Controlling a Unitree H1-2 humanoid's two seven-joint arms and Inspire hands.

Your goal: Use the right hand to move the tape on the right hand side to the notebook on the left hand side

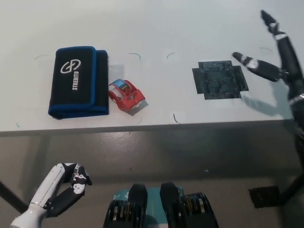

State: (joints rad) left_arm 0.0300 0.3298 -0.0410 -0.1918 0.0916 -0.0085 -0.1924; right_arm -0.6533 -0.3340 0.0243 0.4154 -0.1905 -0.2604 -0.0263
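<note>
Red plastic tape dispenser beside black fabric notebook, blue-edged.

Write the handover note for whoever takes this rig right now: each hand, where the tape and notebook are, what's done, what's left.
Right hand: open, holding nothing, raised over the table's right end, beyond the dark taped patch.
Left hand: resting low at the robot's left, below the table edge, holding nothing.
Tape: red dispenser, lying on the white table right beside the notebook's right edge.
Notebook: black with blue trim, at the table's left.
Done: tape lies by the notebook.
Left: tape is beside it, not on it; if it must sit on top, regrasp and place.
</note>
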